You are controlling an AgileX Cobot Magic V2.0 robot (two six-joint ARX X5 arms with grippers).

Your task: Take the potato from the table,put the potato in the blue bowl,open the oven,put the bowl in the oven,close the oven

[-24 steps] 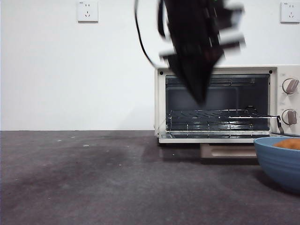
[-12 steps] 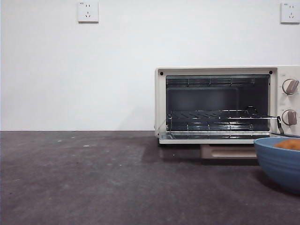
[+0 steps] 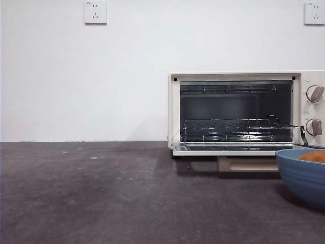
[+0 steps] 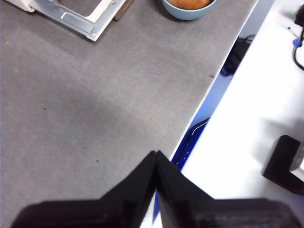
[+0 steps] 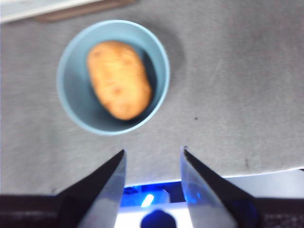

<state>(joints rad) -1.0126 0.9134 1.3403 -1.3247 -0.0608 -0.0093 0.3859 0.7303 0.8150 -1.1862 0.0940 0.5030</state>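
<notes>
Orange-brown potato (image 5: 119, 79) in blue bowl (image 5: 71, 107) just beyond spread right gripper (image 5: 153, 159), oven (image 3: 244, 113) open, left gripper (image 4: 156, 159) pressed together: next, likely grasping bowl's rim for loading.

No legible text, label, brand or number on the oven (image 3: 246, 113) or elsewhere.

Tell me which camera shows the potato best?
The right wrist view: it looks straight down on the whole potato lying in the blue bowl. The front view shows only an orange sliver above the bowl's rim, and the left wrist view only part of it at the picture's edge.
</notes>
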